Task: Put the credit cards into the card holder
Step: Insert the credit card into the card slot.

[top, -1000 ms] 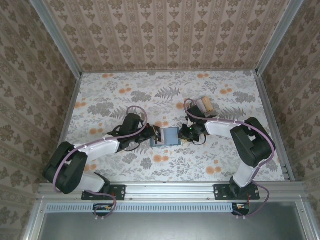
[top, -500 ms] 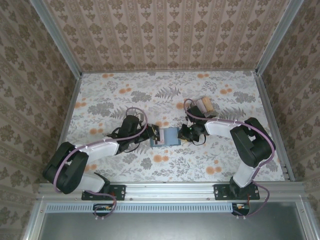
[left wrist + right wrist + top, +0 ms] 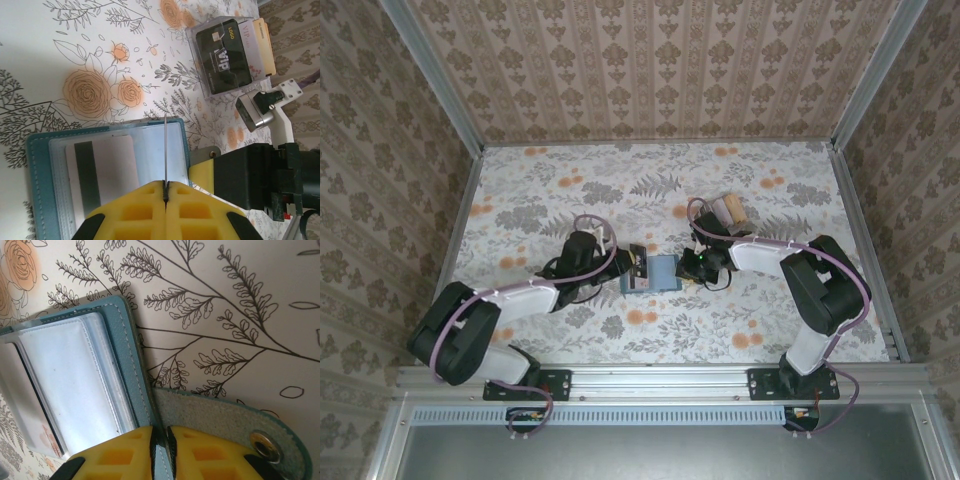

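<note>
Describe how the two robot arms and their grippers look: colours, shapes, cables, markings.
Both the left arm and right arm have chunky black joints linked by white segments, with a lilac cable looping along each. The left gripper and right gripper carry bright yellow fingers moulded with square recesses, on black bodies. No markings are legible.

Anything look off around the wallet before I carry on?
Nothing stands out. The wallet lies open and flat, the right tool pinching its edge by the snap tab. The left tool holds a card edge-on over it, a striped card already sits in a slot, and the card box stands apart.
</note>
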